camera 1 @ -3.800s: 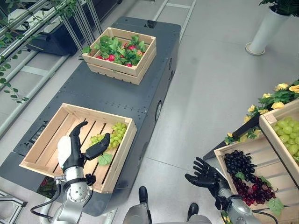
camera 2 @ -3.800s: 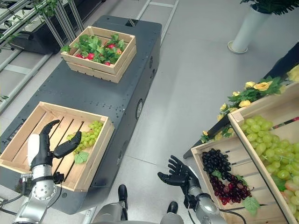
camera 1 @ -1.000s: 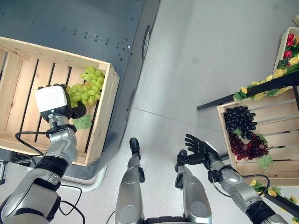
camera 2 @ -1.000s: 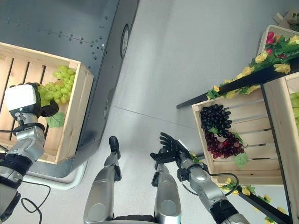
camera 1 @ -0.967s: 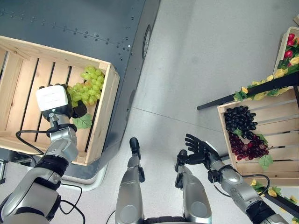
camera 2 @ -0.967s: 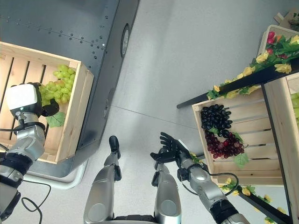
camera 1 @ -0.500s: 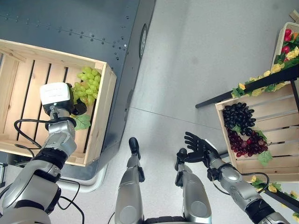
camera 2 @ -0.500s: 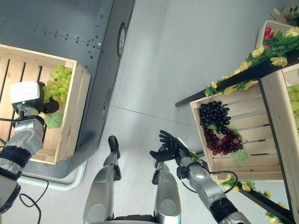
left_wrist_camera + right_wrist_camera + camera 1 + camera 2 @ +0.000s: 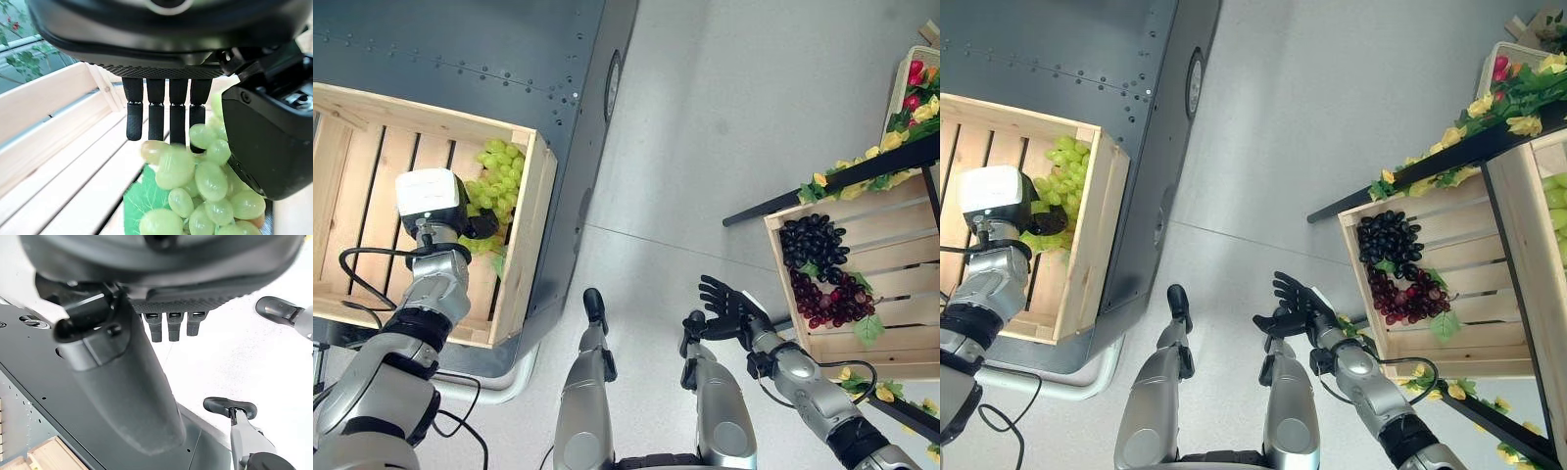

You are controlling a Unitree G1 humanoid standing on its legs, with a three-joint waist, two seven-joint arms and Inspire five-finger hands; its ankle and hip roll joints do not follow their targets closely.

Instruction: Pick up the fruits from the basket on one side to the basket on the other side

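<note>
Closing on the green grapes (image 9: 494, 186) inside the left wooden crate (image 9: 533, 230), the left hand (image 9: 435, 211) sat at mid-left. In its wrist view, fingers (image 9: 156, 115) and thumb were still closing on the bunch. The right hand (image 9: 729, 311) hovered lower right, fingers spread, empty.

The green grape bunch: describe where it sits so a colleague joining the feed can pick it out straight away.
Start at the dark grey metal platform on the robot's left and find the pale wooden slatted crate resting on it. The green grape bunch lies against the crate's wall nearest the robot's middle, with the left hand on it. It is the crate's one fruit; the dark and red grapes lie in the right-side crate.
</note>
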